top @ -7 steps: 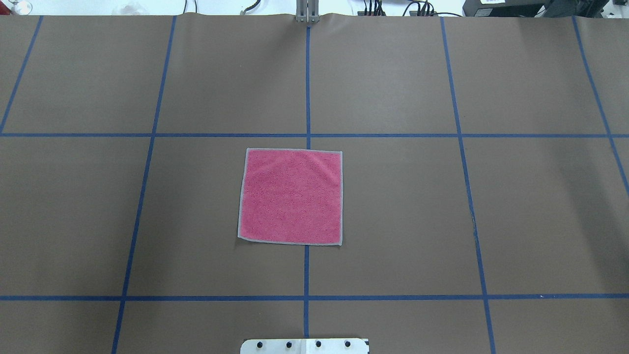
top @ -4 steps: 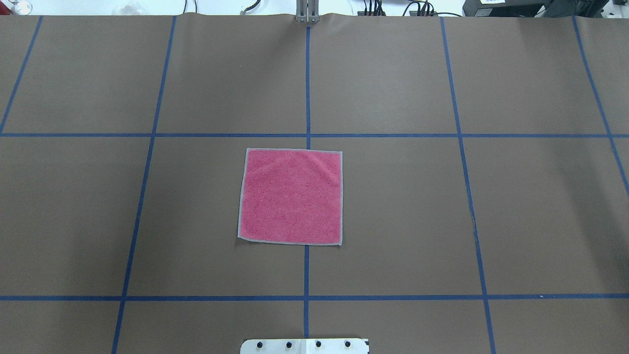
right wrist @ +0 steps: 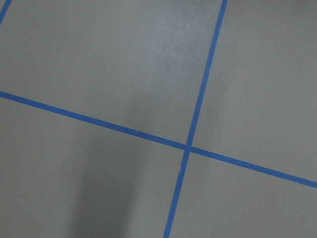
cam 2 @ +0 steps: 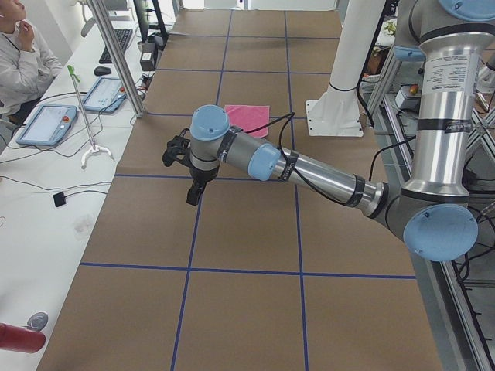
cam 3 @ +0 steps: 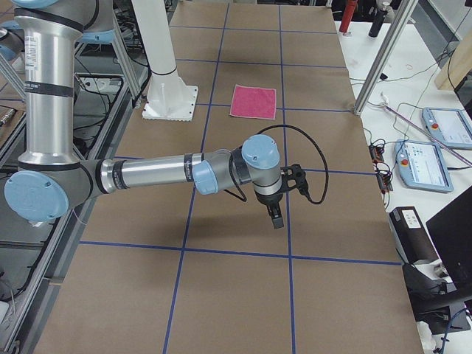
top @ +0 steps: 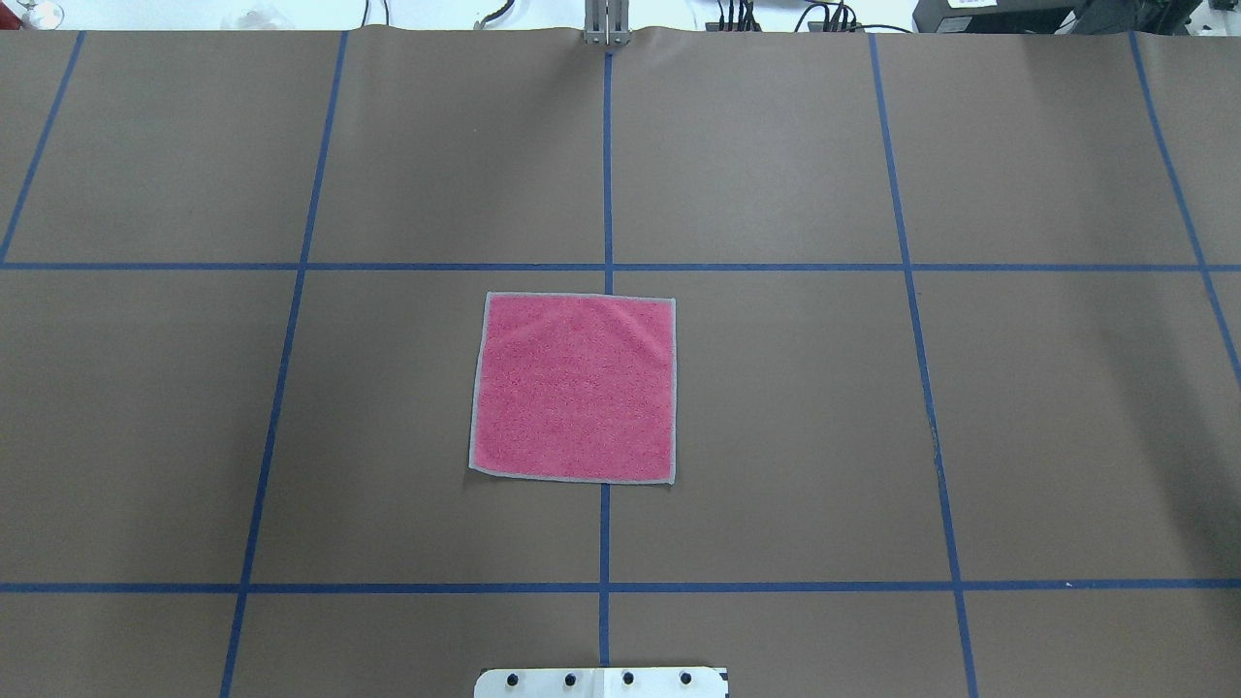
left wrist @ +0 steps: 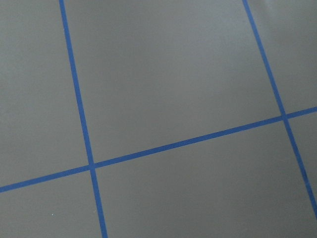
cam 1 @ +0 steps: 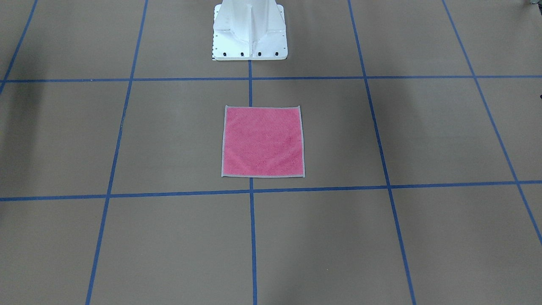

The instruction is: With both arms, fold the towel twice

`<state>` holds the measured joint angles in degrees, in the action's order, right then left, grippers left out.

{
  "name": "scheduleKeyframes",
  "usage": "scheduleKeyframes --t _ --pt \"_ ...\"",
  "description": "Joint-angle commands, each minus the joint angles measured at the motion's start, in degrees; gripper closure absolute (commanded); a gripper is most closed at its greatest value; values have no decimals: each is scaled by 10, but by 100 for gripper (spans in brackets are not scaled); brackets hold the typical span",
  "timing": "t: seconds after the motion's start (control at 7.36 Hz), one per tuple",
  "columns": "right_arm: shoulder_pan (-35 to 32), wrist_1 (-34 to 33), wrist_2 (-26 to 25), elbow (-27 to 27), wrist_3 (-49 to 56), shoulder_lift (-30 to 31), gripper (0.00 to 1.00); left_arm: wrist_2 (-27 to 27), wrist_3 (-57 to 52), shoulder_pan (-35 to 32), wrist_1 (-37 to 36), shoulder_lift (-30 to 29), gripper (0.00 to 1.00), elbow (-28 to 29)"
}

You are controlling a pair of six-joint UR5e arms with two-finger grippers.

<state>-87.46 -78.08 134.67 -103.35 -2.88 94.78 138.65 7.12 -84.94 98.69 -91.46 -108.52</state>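
**Pink-side-up towel (top: pixel 573 388) flat at centre of bench (top: pixel 795 417)**

The towel lies spread out with grey edging showing all round. It is near square, so no clear long axis; its sides run parallel to the blue tape lines (top: pixel 607 155). It straddles the centre line, in front of the white pedestal (cam 1: pixel 250 34). The left pincer (cam 2: pixel 192 197) and right pincer (cam 3: pixel 276 220) hang over bare bench, fingers pointing down, well apart from the towel — both open.
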Motion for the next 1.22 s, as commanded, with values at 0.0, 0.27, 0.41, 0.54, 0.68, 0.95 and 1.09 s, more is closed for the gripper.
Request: scheduleKeyframes --t 0.0,0.27,0.41,0.54,0.68,0.95,1.09 --pt "48 81 9 -13 -171 1 0 0 87 82 64 -5 0 -8" --pt "116 190 3 -18 -359 1 0 -7 279 146 171 -3 0 -7" --pt "150 215 -4 -35 -435 1 0 -22 380 185 221 -4 0 -7" --pt "191 216 -26 -74 -524 1 0 -62 470 228 266 -4 0 -9" --pt "248 216 -77 -106 -618 2 0 -107 558 279 311 -5 0 -9" --pt "368 216 -204 -153 -783 1 0 -199 722 380 346 -37 0 -13" --pt "414 216 -246 -164 -853 1 1 -278 788 437 346 -46 0 -18"
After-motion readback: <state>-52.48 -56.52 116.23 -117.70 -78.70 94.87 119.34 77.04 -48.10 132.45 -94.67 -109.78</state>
